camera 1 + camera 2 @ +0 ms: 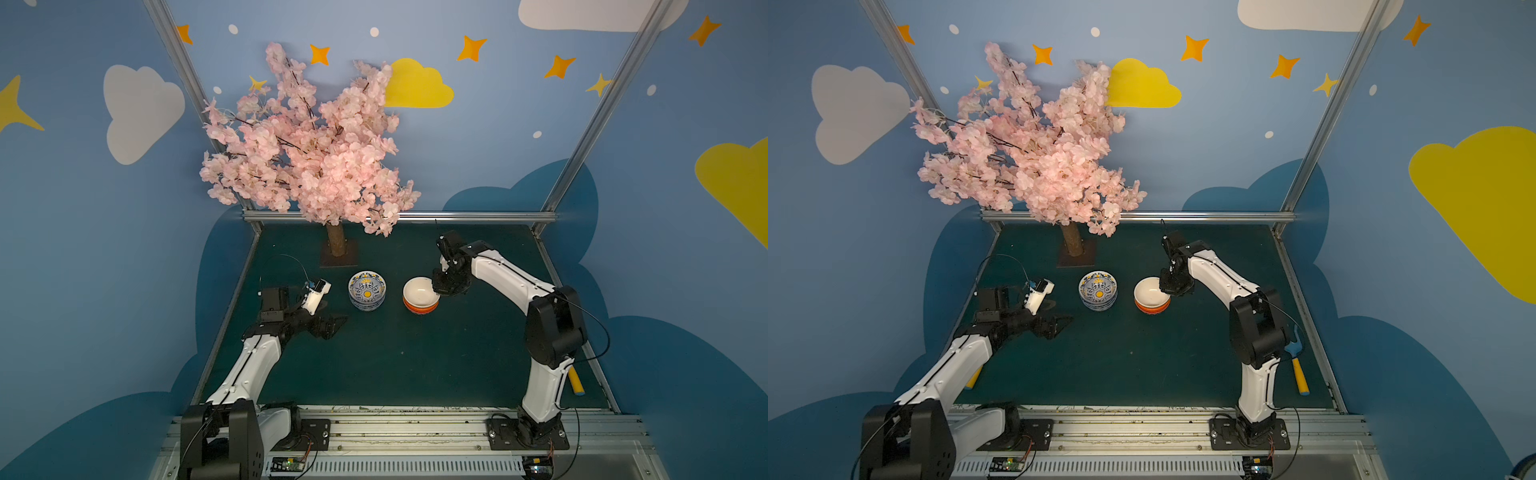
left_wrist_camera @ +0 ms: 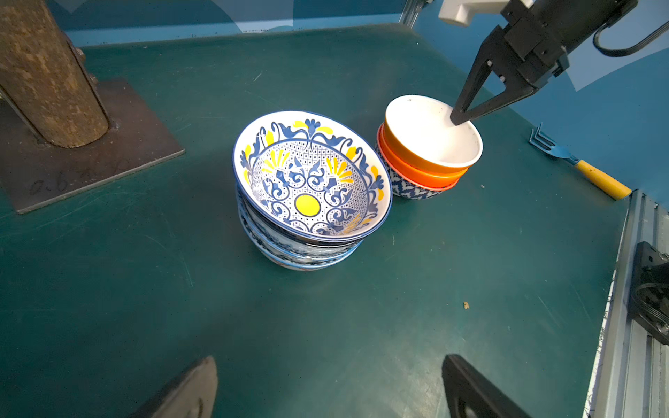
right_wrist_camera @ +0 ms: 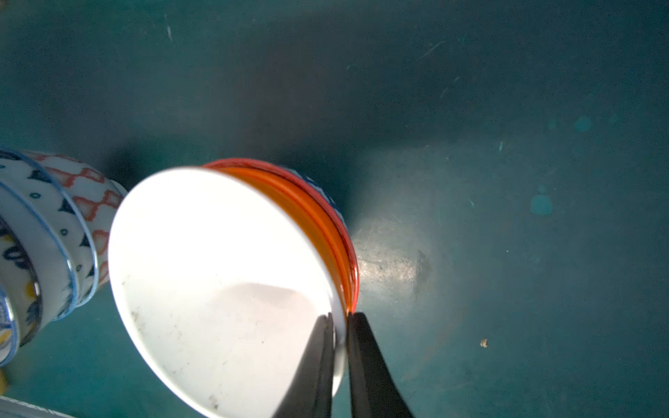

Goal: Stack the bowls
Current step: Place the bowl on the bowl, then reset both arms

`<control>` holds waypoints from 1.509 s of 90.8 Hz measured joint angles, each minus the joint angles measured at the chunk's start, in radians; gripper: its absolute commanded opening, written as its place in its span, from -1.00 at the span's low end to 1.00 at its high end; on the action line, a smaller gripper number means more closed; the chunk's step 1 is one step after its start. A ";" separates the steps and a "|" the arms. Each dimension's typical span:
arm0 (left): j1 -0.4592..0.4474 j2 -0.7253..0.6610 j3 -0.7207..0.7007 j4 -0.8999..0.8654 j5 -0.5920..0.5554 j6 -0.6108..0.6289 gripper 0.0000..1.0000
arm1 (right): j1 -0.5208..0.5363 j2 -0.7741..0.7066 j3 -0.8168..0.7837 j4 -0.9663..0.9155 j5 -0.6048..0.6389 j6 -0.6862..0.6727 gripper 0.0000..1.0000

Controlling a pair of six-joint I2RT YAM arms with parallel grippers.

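Observation:
Two stacks of bowls stand mid-table. The left stack point(image 1: 367, 295) point(image 1: 1098, 291) is blue-and-white patterned, topped by a bowl with yellow point(image 2: 311, 177). The right stack has a white-lined orange bowl point(image 1: 419, 291) point(image 1: 1149, 291) point(image 2: 427, 134) point(image 3: 217, 253) on top, a brighter orange bowl point(image 2: 416, 173) under it and a blue-white bowl point(image 2: 405, 188) at the bottom. My right gripper point(image 1: 438, 291) point(image 1: 1167, 291) point(image 2: 458, 119) point(image 3: 340, 316) pinches the top bowl's rim, one finger inside and one outside. My left gripper point(image 1: 330, 326) point(image 1: 1057, 326) point(image 2: 330, 358) hangs open left of the patterned stack, holding nothing.
A pink blossom tree on a metal base plate point(image 1: 338, 259) point(image 2: 90, 155) stands behind the left stack. A blue fork with a yellow handle point(image 1: 1298, 370) point(image 2: 579, 163) lies near the right edge. Another yellow handle point(image 1: 973, 378) shows under my left arm.

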 measured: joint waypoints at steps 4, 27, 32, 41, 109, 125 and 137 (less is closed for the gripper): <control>0.000 0.000 0.000 0.000 0.000 0.000 1.00 | 0.000 0.000 0.000 -0.001 0.000 -0.004 -0.52; 0.000 -0.001 0.000 0.000 0.000 0.000 1.00 | -0.001 -0.002 0.000 -0.011 0.003 -0.023 -0.46; 0.000 -0.001 0.000 0.000 0.000 0.000 1.00 | -0.001 -0.006 0.000 -0.013 0.005 -0.025 -0.49; 0.000 -0.001 0.000 0.000 0.000 0.000 1.00 | -0.003 -0.020 0.000 -0.016 0.008 -0.034 -0.62; 0.001 -0.010 0.000 0.002 -0.030 -0.027 1.00 | -0.006 -0.118 -0.012 -0.021 0.024 -0.060 0.72; 0.011 -0.031 0.001 0.000 -0.080 -0.074 1.00 | -0.015 -0.346 -0.032 -0.013 0.057 -0.086 0.91; 0.026 -0.061 0.004 0.011 -0.127 -0.121 1.00 | -0.042 -0.503 -0.078 0.024 0.137 -0.087 0.95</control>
